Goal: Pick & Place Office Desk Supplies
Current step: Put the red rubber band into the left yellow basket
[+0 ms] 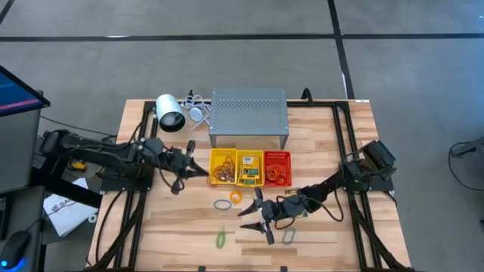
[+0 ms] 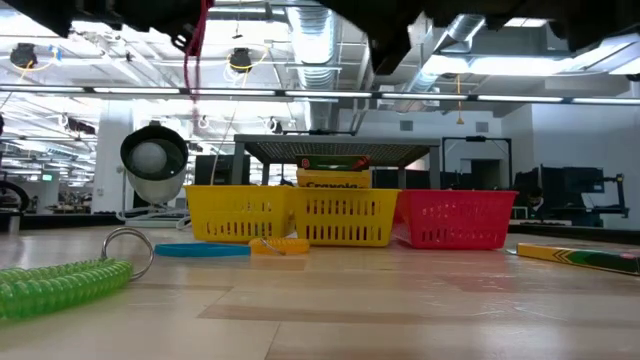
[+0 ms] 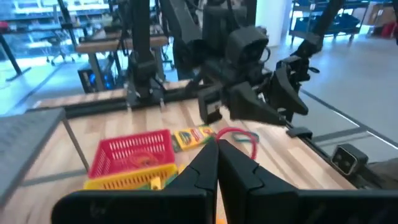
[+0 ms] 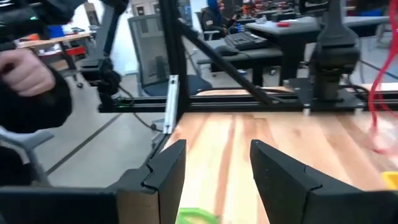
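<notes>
Left end effector (image 1: 203, 168) hangs over the left yellow basket (image 1: 222, 167), fingers pinched on a reddish rubber band (image 2: 193, 50), seemingly set to drop it in. Right end effector (image 1: 257, 217) hovers above the table (image 1: 333, 234), fingers apart and empty, near the grey ring (image 1: 288, 237); move to the left end effector and close on the band.

My wooden bench (image 1: 318, 234) carries a grey perforated metal stand (image 1: 248, 115) near its far edge, and I place the rest from that stand. Just beside it, toward my left arm's side, lies a white cylindrical lamp (image 1: 169, 112) with its dark open mouth turned toward the bench's front, a coil of white cable (image 1: 198, 113) between the two. Directly in front of the stand sit three small baskets in a row, touching: two yellow baskets (image 1: 235, 167) and a red basket (image 1: 277, 168). Off the bench, on my left arm's side, a monitor (image 1: 17, 94) shows over the grey floor (image 1: 408, 60).
</notes>
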